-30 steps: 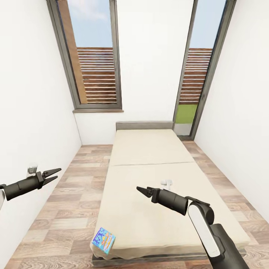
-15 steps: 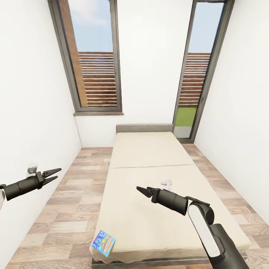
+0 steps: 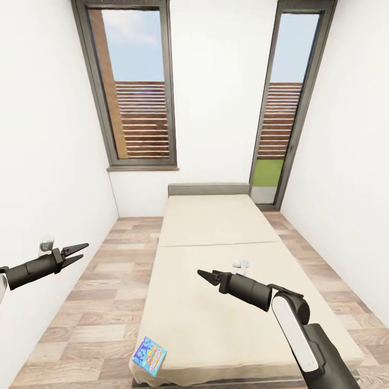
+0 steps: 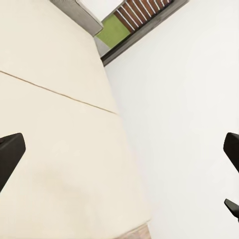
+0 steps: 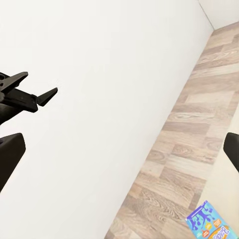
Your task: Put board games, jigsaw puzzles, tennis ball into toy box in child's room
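Facing the bed (image 3: 216, 259) lengthwise in the child's room — headboard at the far end, two tall windows (image 3: 141, 92) behind it. Blue board game (image 3: 149, 356) at the near left corner of the mattress, partly overhanging the edge, tilted off flat; also seen in the right wrist view (image 5: 210, 223) against the wood floor (image 3: 102, 302). Only one game box visible on the bed. Small white object (image 3: 241, 265) over mid-mattress is the right gripper's wrist camera.

Left gripper (image 3: 75, 252) out over the floor on the left, jaws wide open, nothing between them. Right gripper (image 3: 208, 276) over the middle of the mattress, fingers wide apart, holding nothing — exact gap hard to read.

Step in hand, as judged: approach to the bed for the blue game. Best done by closing in on the near left corner, bringing a gripper down beside the overhanging edge, and pinching across the thin side rather than pressing from above — risk of knocking it to the floor.

Box long axis roughly left-right, slightly skewed; printed cover facing up and toward the camera.
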You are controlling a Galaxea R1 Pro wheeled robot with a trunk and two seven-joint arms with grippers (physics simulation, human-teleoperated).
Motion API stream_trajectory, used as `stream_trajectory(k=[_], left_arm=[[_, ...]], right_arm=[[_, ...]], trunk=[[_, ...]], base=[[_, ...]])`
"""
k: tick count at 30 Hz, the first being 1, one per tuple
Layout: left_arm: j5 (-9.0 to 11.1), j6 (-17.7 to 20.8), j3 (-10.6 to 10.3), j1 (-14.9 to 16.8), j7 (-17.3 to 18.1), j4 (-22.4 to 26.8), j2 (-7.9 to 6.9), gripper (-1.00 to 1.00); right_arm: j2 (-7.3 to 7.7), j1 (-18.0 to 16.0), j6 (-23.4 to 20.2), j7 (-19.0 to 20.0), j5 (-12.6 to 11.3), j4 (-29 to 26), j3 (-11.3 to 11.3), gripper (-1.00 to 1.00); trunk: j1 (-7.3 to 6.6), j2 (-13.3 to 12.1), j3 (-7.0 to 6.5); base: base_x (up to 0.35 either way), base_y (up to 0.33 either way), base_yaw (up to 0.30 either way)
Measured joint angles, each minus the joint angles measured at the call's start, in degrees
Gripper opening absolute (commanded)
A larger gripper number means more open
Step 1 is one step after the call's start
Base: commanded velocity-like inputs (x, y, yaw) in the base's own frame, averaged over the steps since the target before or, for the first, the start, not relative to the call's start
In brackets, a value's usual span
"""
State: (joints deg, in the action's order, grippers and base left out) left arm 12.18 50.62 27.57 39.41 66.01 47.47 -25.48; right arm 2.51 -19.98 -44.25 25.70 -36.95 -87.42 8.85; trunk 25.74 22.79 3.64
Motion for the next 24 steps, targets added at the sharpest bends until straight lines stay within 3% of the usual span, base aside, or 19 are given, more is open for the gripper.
stream_trajectory(k=[20, 24], left_arm=[[-0.01, 0.0, 0.0, 0.0, 0.0, 0.01, 0.0, 1.0], [-0.01, -0.01, 0.0, 0.0, 0.0, -0.02, 0.0, 1.0]], right_arm=[[0.0, 0.0, 0.12, 0.0, 0.02, 0.04, -0.25, 1.0], [0.01, 0.0, 2.12, 0.01, 0.08, 0.84, -0.21, 1.0]], trunk=[[0.0, -0.01, -1.1], [0.0, -0.01, -1.11]], base=[[0.0, 0.0, 0.0], [0.0, 0.0, 0.0]])
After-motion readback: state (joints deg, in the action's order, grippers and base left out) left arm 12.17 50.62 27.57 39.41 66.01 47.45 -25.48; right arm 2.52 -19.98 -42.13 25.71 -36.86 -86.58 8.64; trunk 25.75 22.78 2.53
